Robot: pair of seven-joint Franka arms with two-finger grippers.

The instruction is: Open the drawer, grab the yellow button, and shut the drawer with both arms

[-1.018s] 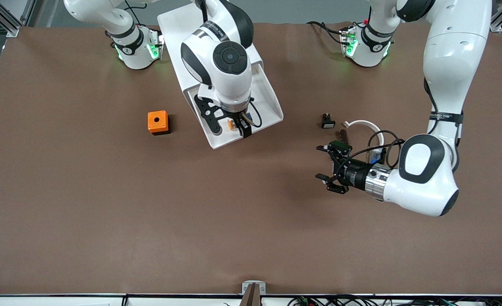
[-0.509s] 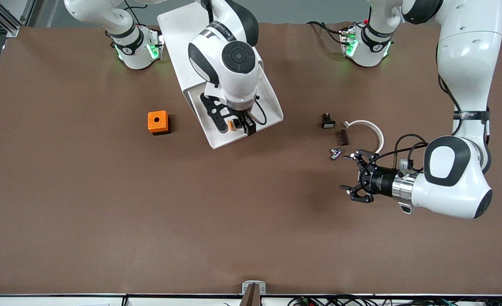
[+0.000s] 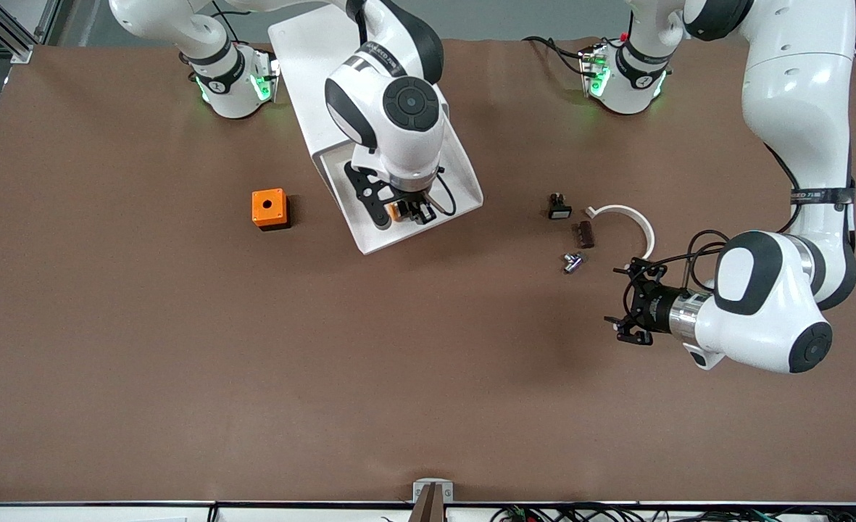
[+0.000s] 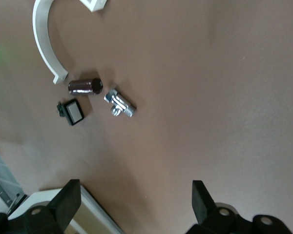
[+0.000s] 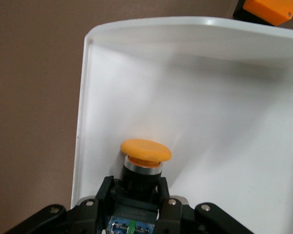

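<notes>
The white drawer (image 3: 464, 174) is pulled out of its white cabinet (image 3: 304, 43). My right gripper (image 3: 402, 212) reaches into the drawer's front end and is shut on the button (image 3: 394, 211). In the right wrist view the button's (image 5: 145, 150) orange cap points away from the gripper (image 5: 135, 187), the black body sits between the fingers, and the drawer floor (image 5: 210, 97) is white below it. My left gripper (image 3: 618, 297) is open and empty over bare table near the left arm's end; in its own wrist view it (image 4: 135, 195) holds nothing.
An orange cube (image 3: 268, 208) with a round hole sits beside the drawer, toward the right arm's end. Near the left gripper lie a small black part with a white face (image 3: 559, 209), a white curved piece (image 3: 630, 217), a dark cylinder (image 3: 586, 233) and a silver fitting (image 3: 572, 262).
My right gripper's fingers have closed on the button in the drawer. My left arm has drawn back toward its own end of the table, gripper still open.
</notes>
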